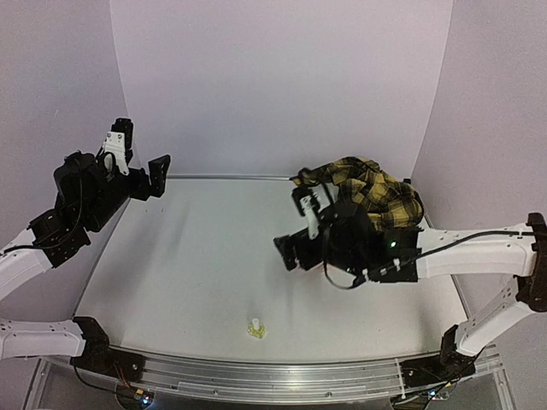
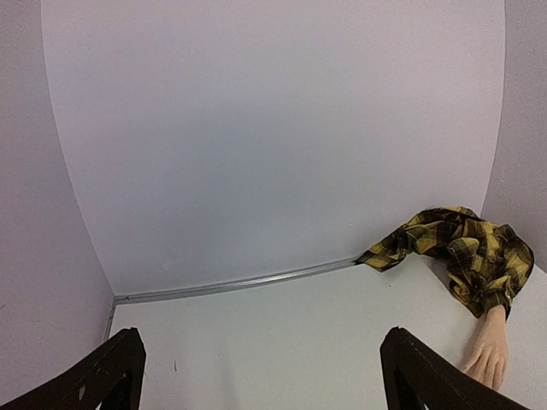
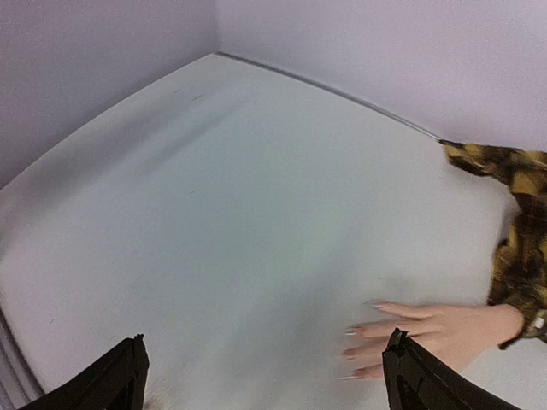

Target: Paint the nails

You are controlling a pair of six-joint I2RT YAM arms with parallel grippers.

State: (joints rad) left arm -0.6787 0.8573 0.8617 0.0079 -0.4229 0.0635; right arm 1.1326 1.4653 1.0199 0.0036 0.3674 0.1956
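Nails: small pale nails [image 3: 350,331] tipping a skin-coloured mannequin hand [image 3: 432,333], which lies flat at the right of the pale grey counter [image 1: 188,273], fingers pointing towards its middle; the yellow-and-black plaid sleeve [image 1: 376,192] is bunched behind it.
Right pincer: the black right pincer [image 3: 269,384] is spread wide and empty, hovering just beside the fingers.
Left pincer: the black left pincer [image 2: 265,384] is spread and empty, raised at the far left.
Bottle: a tiny yellowish white-capped bottle [image 1: 255,328] stands near the front edge, well apart from both.
Risk, bottle: small and light by the look of it; an off-centre pinch could topple it or push it over the edge.
Risk, hand: it looks unanchored, so a nudge from the arm above, or a snag on the loose sleeve, could shift it.
Risk, paint: the nails are small; a slight miss would smear the skin or the counter.
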